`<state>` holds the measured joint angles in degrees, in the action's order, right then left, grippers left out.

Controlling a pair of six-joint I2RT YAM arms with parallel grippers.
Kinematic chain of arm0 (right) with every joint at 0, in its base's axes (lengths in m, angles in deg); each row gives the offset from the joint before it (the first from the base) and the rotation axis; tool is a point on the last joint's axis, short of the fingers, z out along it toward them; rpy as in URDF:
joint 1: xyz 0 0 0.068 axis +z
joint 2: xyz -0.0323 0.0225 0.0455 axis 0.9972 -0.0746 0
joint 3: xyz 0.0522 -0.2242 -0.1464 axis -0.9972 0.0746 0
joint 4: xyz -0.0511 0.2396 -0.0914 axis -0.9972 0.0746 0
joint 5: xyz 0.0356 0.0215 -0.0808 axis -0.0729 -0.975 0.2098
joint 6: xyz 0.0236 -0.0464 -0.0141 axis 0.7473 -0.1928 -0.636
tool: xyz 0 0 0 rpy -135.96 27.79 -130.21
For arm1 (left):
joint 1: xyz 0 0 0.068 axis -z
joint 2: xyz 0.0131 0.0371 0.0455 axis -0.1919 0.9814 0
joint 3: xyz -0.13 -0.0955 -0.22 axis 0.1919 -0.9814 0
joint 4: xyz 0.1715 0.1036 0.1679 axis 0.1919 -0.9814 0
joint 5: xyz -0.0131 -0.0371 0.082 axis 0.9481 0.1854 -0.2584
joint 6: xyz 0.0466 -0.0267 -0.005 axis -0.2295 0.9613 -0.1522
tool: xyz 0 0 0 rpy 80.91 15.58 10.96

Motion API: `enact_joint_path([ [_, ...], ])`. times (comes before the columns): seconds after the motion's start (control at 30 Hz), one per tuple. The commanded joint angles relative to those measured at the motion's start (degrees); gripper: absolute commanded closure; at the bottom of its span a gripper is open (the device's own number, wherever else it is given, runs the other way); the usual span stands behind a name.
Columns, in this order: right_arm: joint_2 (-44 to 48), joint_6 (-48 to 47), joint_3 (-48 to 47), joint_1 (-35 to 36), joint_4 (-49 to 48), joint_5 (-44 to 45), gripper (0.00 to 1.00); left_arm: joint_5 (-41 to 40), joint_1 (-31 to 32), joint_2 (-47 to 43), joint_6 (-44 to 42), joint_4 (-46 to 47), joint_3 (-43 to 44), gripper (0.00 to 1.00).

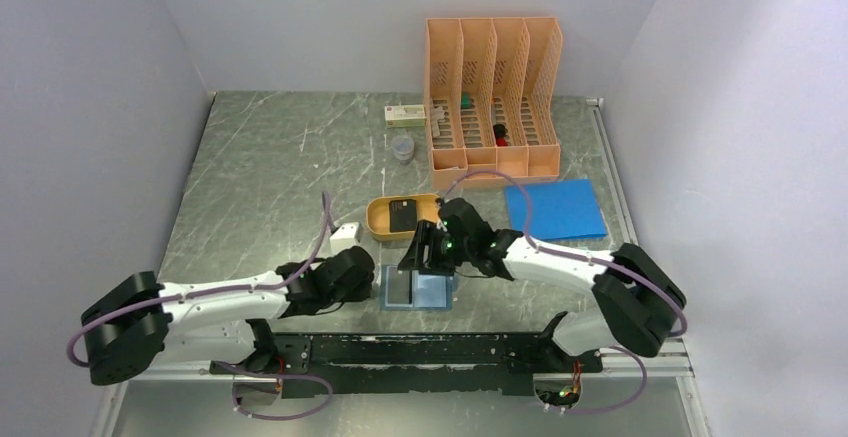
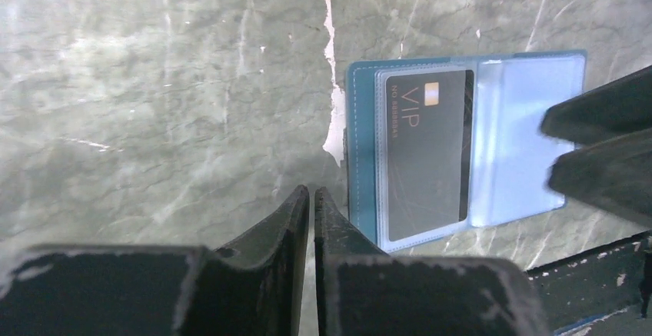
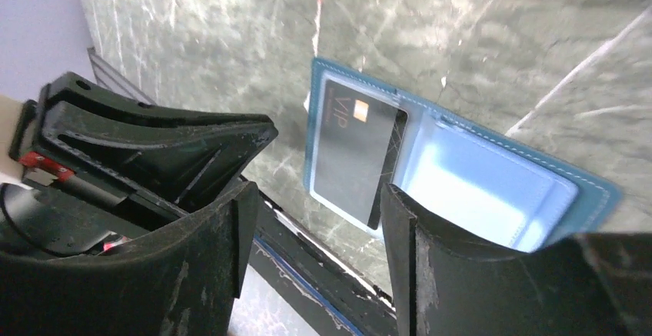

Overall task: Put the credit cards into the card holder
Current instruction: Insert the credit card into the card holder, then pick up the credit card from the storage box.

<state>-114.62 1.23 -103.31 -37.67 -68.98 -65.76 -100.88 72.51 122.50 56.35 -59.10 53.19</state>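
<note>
The teal card holder (image 1: pixel 432 292) lies open and flat near the table's front edge. A dark VIP credit card (image 2: pixel 427 151) sits in its left clear pocket, also seen in the right wrist view (image 3: pixel 357 151). The right pocket (image 2: pixel 515 144) looks empty. A second dark card (image 1: pixel 402 215) lies in the orange oval tray (image 1: pixel 378 219). My left gripper (image 2: pixel 311 194) is shut and empty, on the table just left of the holder. My right gripper (image 3: pixel 319 190) is open and empty, low over the holder's (image 3: pixel 477 182) far edge; its fingers (image 2: pixel 600 144) overlap the right pocket.
An orange file organizer (image 1: pixel 492 97) stands at the back. A bright blue sheet (image 1: pixel 555 209) lies right of the tray. A small clear cup (image 1: pixel 402 147) and a white box (image 1: pixel 405 113) lie further back. A black rail (image 1: pixel 430 349) runs along the front edge.
</note>
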Motion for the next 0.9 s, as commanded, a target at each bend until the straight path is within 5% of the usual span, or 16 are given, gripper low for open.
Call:
enact_joint_path([
  [0.0,5.2,-6.4,-5.9,-1.1,16.4,9.9,0.36,-5.3,-0.5,-5.5,-0.5,-7.3,2.8,0.85],
  [0.27,5.5,-10.2,-10.9,-8.5,9.2,14.8,0.37,-3.3,-10.1,-8.1,-6.9,-5.1,9.6,0.77],
  [0.53,-8.7,-10.1,-15.8,-12.8,-2.4,9.7,0.4,8.3,-21.0,8.3,-13.4,2.4,26.6,0.79],
  [0.87,-18.8,-10.4,-19.6,-14.0,-3.9,7.3,0.43,15.0,-23.2,22.6,-13.6,8.6,30.9,0.8],
])
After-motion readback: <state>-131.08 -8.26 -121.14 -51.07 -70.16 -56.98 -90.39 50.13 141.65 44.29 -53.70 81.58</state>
